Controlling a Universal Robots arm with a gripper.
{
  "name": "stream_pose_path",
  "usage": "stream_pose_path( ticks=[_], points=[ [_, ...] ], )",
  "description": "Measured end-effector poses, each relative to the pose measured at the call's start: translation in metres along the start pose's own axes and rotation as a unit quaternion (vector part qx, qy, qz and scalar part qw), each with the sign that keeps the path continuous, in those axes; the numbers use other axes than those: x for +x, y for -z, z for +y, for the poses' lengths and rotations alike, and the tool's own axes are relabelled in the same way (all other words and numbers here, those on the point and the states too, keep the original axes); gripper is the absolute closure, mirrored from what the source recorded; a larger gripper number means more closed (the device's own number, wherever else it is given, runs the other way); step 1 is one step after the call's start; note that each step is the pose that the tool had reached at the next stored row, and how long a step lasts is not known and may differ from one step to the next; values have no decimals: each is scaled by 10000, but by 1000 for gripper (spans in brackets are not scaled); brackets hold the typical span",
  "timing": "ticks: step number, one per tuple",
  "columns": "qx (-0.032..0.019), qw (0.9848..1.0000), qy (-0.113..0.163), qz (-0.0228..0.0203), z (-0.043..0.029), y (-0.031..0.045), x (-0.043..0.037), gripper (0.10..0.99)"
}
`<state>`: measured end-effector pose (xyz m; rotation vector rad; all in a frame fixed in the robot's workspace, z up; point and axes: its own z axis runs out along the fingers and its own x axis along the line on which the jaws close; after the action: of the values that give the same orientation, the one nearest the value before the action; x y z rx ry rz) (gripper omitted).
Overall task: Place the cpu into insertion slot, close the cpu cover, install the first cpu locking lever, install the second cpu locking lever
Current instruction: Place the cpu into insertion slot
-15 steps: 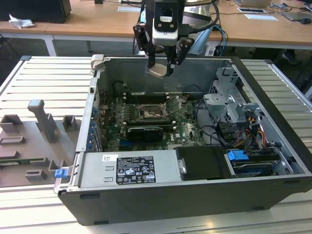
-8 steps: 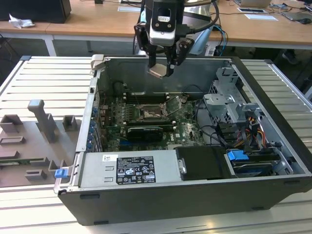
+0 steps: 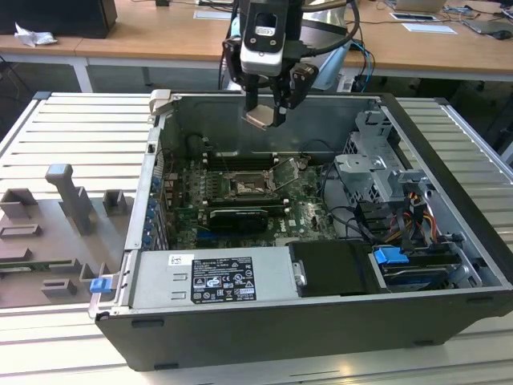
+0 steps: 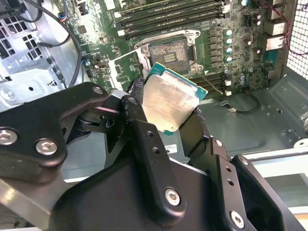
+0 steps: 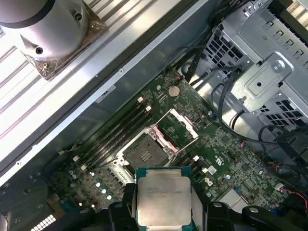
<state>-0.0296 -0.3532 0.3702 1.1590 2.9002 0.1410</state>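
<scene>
Grey ribbed metal desk [image 3: 80, 136] carries an open black tower computer case [image 3: 264, 333], laid on its side with the interior facing up. A green circuit motherboard [image 3: 309, 215] lies flat on the case floor. Long narrow black memory slots [image 5: 115, 137] run alongside the socket area.

Black two-fingered hand [image 3: 266, 112] hangs over the far side of the case in the exterior view, well clear of the board. Its fingers are drawn partway in and clamp opposite edges of the small flat square cpu [image 4: 171, 98], which has a pale silvery-beige metal top. Nothing else is gripped.

Square silvery metal cpu cover [image 5: 185, 122], with a cut-out centre, stands swung up beside the socket and is not closed.

Small square dark insertion slot [image 5: 142, 154], metal-rimmed, is exposed with nothing seated in it.

The cpu has a green border under its metal top and is tilted in the second wrist view. It is held in the air above the board, apart from the insertion slot.
</scene>
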Motion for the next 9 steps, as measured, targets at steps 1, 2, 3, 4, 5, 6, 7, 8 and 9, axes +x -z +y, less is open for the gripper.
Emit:
stream_pose_path(
  ticks=[1, 2, 3, 4, 5, 6, 7, 8, 9],
  points=[
    [-1, 10000, -27, -2, 0, 0, 0, 545],
    [-2, 10000, -68, -6, 0, -2, 0, 545],
    [-2, 10000, -92, -8, 0, -2, 0, 545],
    [-2, 9999, -114, -10, 0, -2, 0, 545],
    [-3, 9999, -139, -12, 0, -3, 0, 545],
    [-4, 9999, -169, -15, 0, -4, 0, 545],
    [-4, 9998, -207, -18, 0, -6, 0, 545],
    [-4, 9997, -233, -21, -1, -6, 0, 545],
    [-5, 9997, -260, -23, -1, -8, 0, 545]
  ],
)
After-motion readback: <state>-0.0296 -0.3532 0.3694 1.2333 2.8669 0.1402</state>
